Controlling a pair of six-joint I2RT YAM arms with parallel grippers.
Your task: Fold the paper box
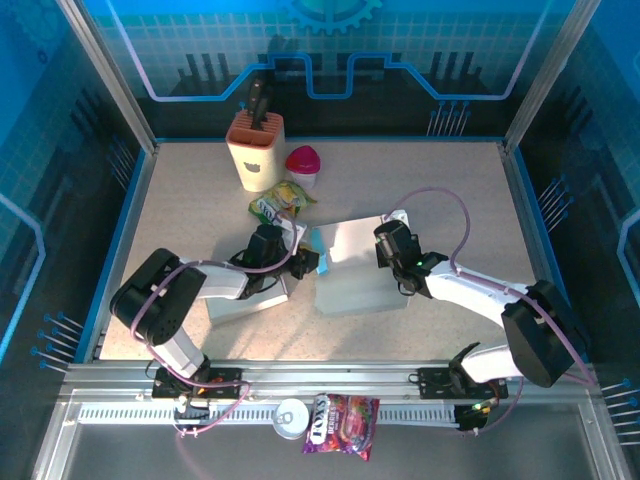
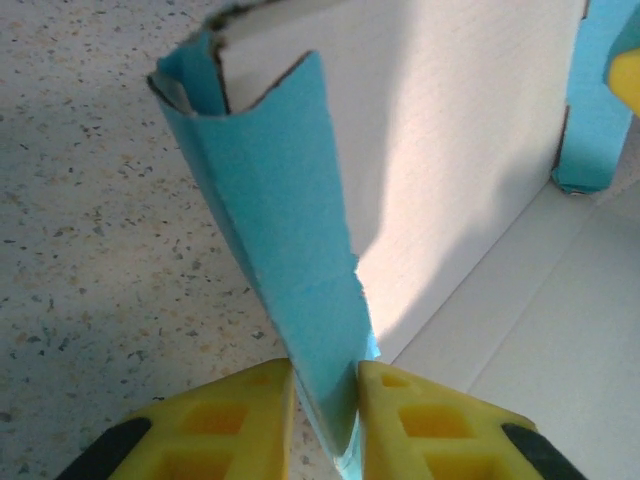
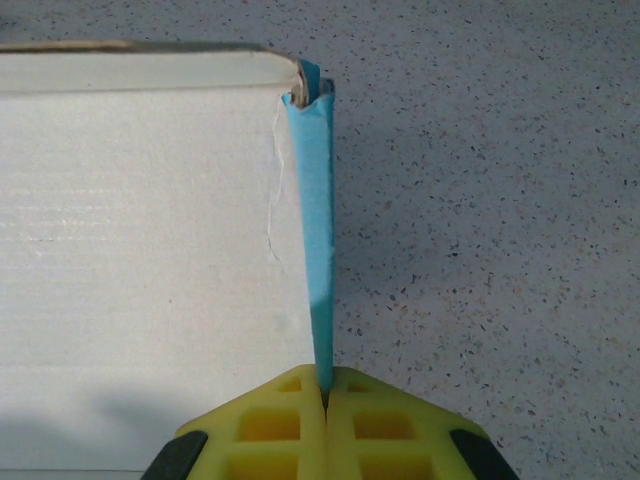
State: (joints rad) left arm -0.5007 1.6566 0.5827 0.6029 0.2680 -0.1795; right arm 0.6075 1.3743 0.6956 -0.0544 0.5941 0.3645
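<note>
At table centre, white corrugated-cardboard paper box (image 1: pixel 360 285) with blue outer skin is lying half-formed, one panel standing up. Left gripper (image 2: pixel 325 385) is part open around the blue side flap (image 2: pixel 290 230) at the box's 9 o'clock edge. Right gripper (image 3: pixel 325 385) is pinching shut on the thin blue side wall (image 3: pixel 318 250) toward 2 o'clock. Board is looking light, stiff across panels, likely bending only at creases, edges tearing easily. Best gripping near flap roots, not frayed tips, so panels are hinging without crumpling or sliding on the speckled table (image 1: pixel 200 200).
</note>
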